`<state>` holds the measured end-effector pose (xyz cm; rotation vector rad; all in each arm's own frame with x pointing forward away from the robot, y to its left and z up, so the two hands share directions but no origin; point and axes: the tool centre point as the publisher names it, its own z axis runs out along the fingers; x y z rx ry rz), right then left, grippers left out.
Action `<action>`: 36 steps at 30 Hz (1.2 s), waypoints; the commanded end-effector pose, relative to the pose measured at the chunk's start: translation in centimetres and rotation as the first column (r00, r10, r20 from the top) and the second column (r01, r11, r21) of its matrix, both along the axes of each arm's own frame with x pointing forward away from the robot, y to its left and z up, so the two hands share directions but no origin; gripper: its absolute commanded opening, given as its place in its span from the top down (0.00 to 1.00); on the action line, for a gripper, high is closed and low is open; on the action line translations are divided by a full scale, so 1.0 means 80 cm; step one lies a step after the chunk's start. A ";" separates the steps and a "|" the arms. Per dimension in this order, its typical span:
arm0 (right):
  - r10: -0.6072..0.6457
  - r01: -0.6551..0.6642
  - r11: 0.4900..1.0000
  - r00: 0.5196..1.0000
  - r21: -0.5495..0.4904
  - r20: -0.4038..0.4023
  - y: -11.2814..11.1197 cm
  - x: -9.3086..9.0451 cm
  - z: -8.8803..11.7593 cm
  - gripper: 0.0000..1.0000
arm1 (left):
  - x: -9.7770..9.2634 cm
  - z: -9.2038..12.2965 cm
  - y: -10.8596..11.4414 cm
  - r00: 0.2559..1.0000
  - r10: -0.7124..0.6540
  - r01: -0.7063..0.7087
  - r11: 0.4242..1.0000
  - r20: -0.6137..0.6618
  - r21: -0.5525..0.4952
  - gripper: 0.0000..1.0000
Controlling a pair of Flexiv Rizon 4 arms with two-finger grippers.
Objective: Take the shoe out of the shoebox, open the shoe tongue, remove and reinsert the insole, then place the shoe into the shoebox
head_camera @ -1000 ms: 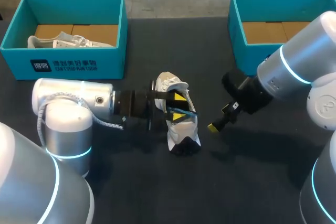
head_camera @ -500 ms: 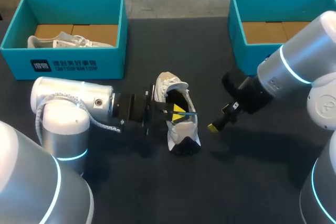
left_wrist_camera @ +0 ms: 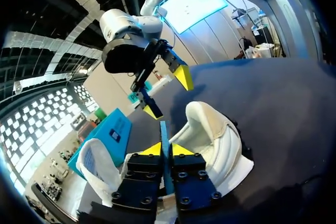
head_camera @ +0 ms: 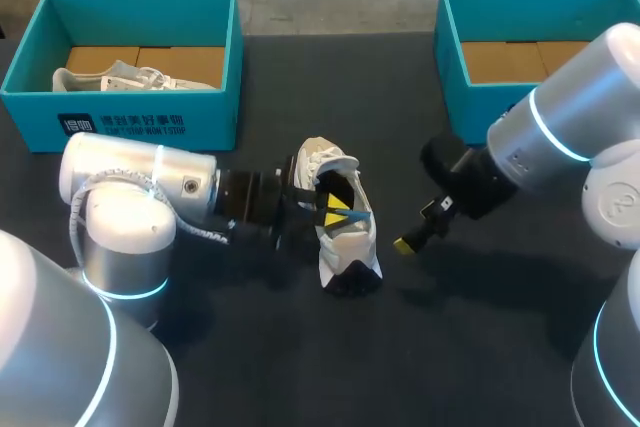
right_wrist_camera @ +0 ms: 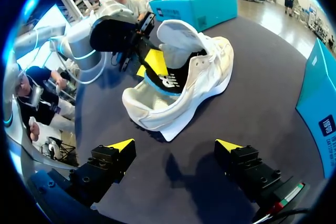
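Standing upright near the middle of the table point(head_camera: 470, 347), the white shoe point(head_camera: 345, 242) turns its opening upward by the left pincer point(head_camera: 341, 210), whose yellow tips are pressed together on the thin blue insole point(left_wrist_camera: 164, 132) at the shoe's mouth. The right pincer point(right_wrist_camera: 175, 145) hangs just beside the shoe, fingers spread wide and apart from it. The left shoebox point(head_camera: 130, 117) holds a second shoe point(head_camera: 110, 77); the right shoebox point(head_camera: 455, 47) stands opposite.

white shoe point(right_wrist_camera: 205, 77) seemingly cloth, matt black table point(head_camera: 480, 347), teal cardboard shoebox point(head_camera: 130, 117), glossy silver arm point(head_camera: 130, 182)
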<state>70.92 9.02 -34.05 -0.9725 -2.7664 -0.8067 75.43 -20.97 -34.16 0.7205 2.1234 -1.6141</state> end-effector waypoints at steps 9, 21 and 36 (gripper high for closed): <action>0.001 -0.001 1.000 1.000 -0.007 0.011 0.006 0.003 0.004 0.00 | -0.014 0.023 0.001 1.000 -0.010 0.010 0.998 0.008 -0.065 0.56; -0.006 0.006 1.000 1.000 -0.005 0.008 0.007 0.000 0.002 0.00 | -0.028 0.007 0.002 0.998 -0.049 0.048 0.998 -0.038 -0.036 1.00; -0.007 0.007 1.000 1.000 -0.008 0.008 0.011 -0.005 0.003 0.00 | -0.023 0.005 0.015 0.998 -0.016 0.017 1.000 -0.061 0.001 0.58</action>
